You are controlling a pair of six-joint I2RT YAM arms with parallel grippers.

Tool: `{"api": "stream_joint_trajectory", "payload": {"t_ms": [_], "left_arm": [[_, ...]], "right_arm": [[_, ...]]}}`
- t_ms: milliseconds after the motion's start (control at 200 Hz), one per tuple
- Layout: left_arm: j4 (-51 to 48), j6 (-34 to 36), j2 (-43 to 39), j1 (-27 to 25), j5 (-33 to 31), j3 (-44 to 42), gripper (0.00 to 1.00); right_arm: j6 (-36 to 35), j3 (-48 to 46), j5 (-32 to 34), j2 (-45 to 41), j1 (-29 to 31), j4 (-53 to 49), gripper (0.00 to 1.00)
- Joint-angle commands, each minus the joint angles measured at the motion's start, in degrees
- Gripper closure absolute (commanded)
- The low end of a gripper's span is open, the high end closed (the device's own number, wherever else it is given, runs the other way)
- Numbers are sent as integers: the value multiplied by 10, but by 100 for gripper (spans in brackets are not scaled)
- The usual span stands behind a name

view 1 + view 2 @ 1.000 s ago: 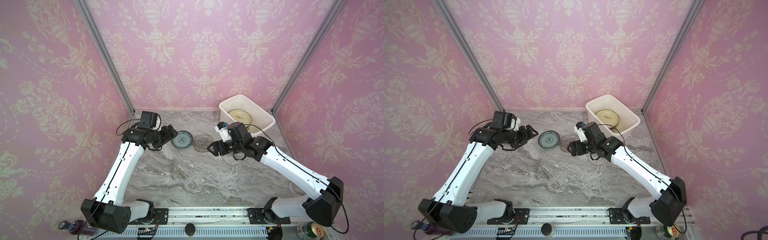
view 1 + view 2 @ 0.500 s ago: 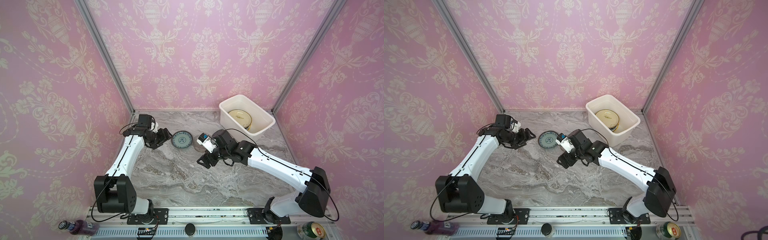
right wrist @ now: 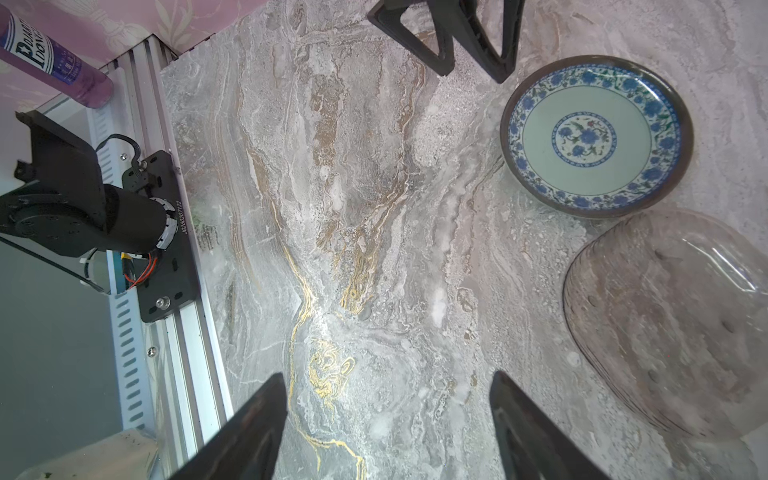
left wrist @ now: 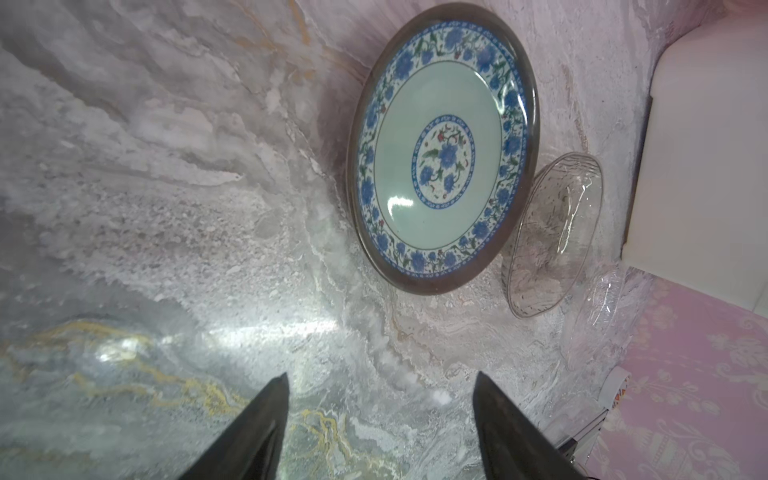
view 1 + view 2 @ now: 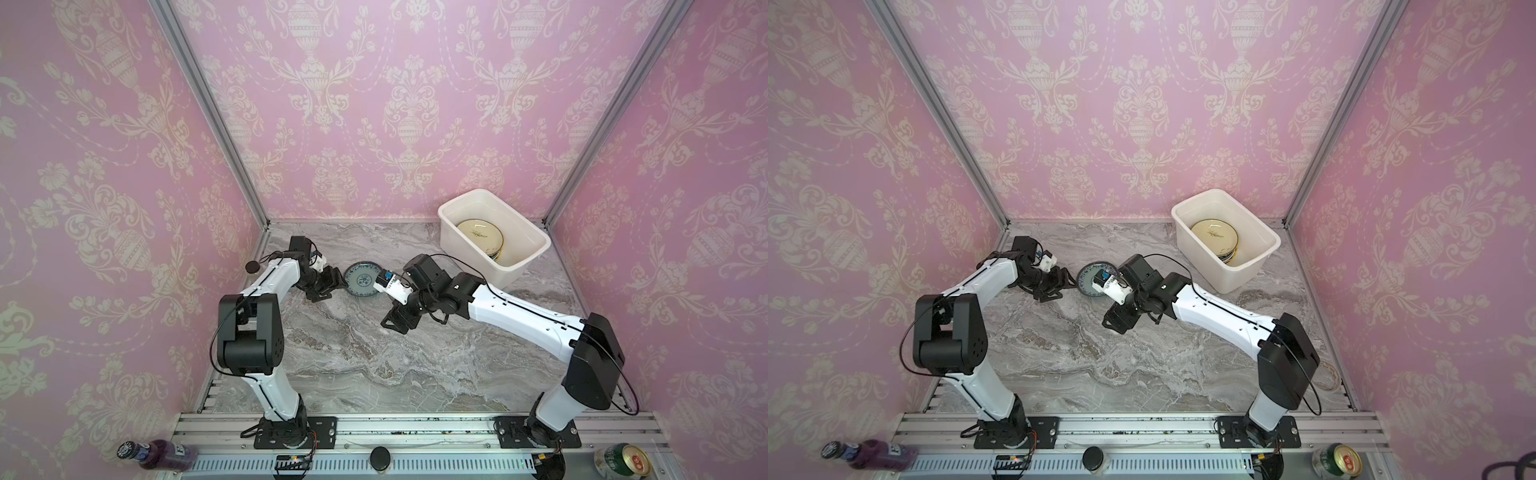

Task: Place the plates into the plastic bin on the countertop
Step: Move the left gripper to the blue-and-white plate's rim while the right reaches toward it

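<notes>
Near the back of the worktop (image 5: 374, 365), the teal floral plate (image 4: 442, 145) lies flat, a clear glass plate (image 3: 673, 324) just beside it; cream plates (image 5: 480, 237) already sit in the plastic bin (image 5: 521, 245). Both the left end effector (image 4: 380, 376) and the right end effector (image 3: 388, 376) gape empty. Both plates look stiff, slick, breakable: pinch the raised rim.

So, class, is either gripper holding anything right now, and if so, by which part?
Nothing is held. The left gripper and right gripper are both open over bare countertop; the teal floral plate and clear glass plate lie untouched.
</notes>
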Motion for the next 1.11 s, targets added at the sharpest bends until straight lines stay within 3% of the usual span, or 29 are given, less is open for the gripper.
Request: {"api": "stream_joint_trajectory", "payload": {"t_ms": [0, 175, 560, 1101], "left_arm": [[60, 15, 34, 15, 48, 13, 31], [135, 2, 81, 37, 105, 5, 37], [205, 2, 169, 45, 161, 17, 44], [110, 75, 213, 39, 88, 64, 68]], "right_arm": [[14, 15, -12, 12, 4, 13, 23], [26, 22, -9, 23, 5, 21, 24], [47, 15, 25, 41, 5, 38, 26], [56, 29, 79, 56, 5, 32, 27]]}}
